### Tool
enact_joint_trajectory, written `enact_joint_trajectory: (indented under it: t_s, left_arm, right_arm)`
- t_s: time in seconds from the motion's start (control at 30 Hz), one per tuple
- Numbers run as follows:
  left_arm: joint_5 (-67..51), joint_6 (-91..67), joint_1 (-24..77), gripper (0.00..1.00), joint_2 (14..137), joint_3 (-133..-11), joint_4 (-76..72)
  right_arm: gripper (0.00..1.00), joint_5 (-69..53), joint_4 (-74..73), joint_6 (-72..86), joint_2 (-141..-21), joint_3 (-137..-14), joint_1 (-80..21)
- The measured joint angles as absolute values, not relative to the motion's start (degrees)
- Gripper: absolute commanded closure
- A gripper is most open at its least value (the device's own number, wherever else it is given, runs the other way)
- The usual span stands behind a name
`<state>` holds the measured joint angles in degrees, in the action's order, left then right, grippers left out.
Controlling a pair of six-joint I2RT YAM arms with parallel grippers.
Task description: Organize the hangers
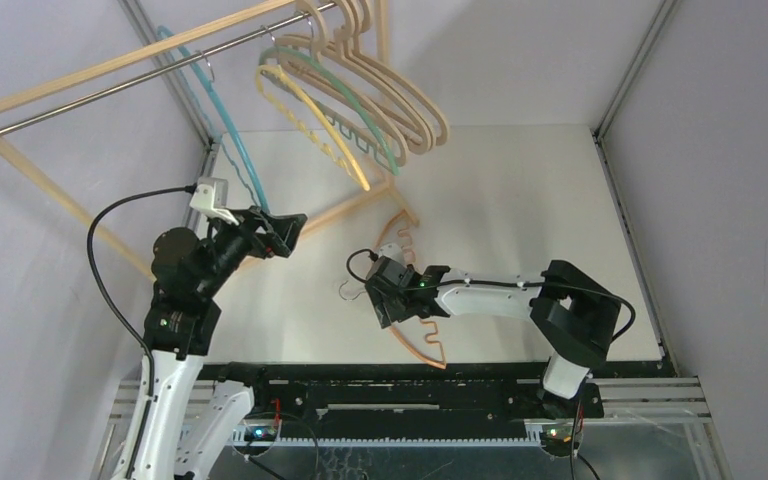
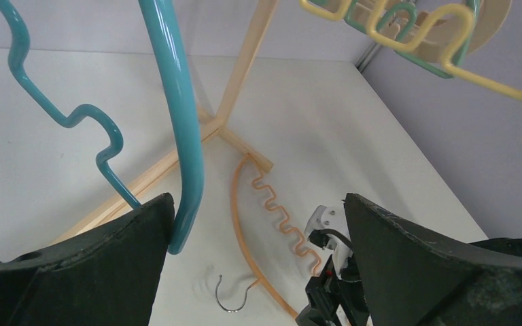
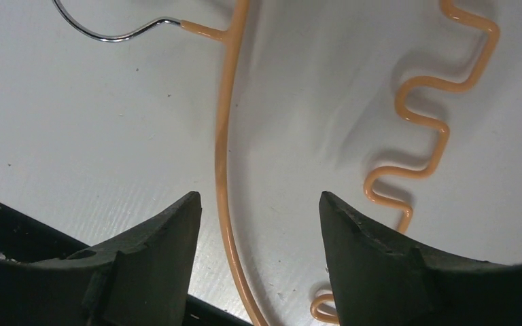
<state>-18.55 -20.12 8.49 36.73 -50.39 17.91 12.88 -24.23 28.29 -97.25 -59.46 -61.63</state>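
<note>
An orange hanger with a wavy bar lies flat on the white table, its metal hook pointing left. My right gripper hovers just over it, open; in the right wrist view the hanger's curved arm runs between the fingers, nearer the left one. A teal hanger hangs on the rail. My left gripper is open and empty beside its lower end; in the left wrist view the teal arm ends against the left finger. Yellow, green and light-wood hangers hang further right.
The light-wood rack frame with its metal rail stands over the table's back left; its base bars lie on the table beside the orange hanger. Grey walls close in left and right. A black rail runs along the near edge.
</note>
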Motion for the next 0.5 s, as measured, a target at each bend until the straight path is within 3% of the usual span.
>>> enact_joint_trajectory:
  t_s: [0.5]
  left_arm:
    - [-11.7, -19.9, 8.5, 0.00, 43.9, -58.5, 25.0]
  right_arm:
    - [0.35, 11.4, -23.5, 28.3, -99.3, -59.7, -61.8]
